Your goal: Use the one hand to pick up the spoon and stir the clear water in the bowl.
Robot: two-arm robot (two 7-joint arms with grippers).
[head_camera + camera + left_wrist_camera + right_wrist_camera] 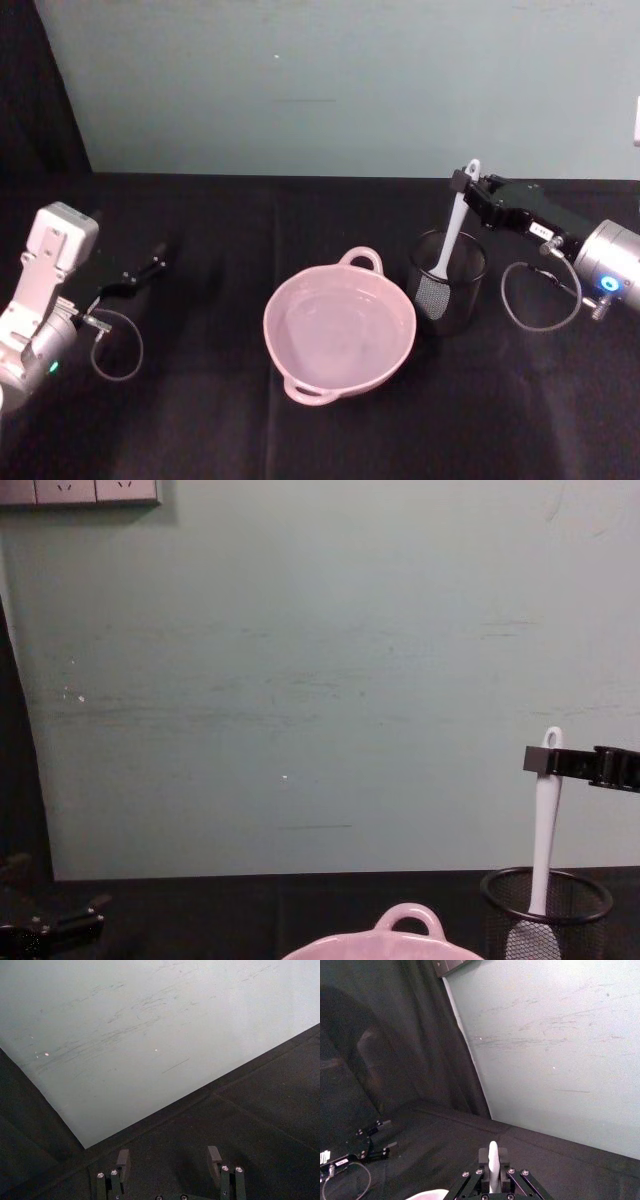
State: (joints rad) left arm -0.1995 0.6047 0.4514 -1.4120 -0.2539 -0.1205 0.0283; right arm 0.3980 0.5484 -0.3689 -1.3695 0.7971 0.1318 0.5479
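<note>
The white spoon (458, 222) stands upright in a black mesh cup (447, 290), its scoop down inside the cup. My right gripper (461, 184) reaches in from the right and is shut on the top of the spoon's handle, just under the loop hole. From the chest, the spoon (545, 825) rises out of the cup (545, 905) with the right gripper (545, 761) clamped near its top. The handle tip (493, 1157) pokes up between the right gripper's fingers. The pink bowl (385, 372) holds clear water, left of the cup. My left gripper (168, 1160) is open.
My left gripper (155, 264) hovers idle above the black cloth at the far left, well away from the bowl. A pale green wall closes off the back of the table. The bowl's arched handle (408, 910) faces that wall.
</note>
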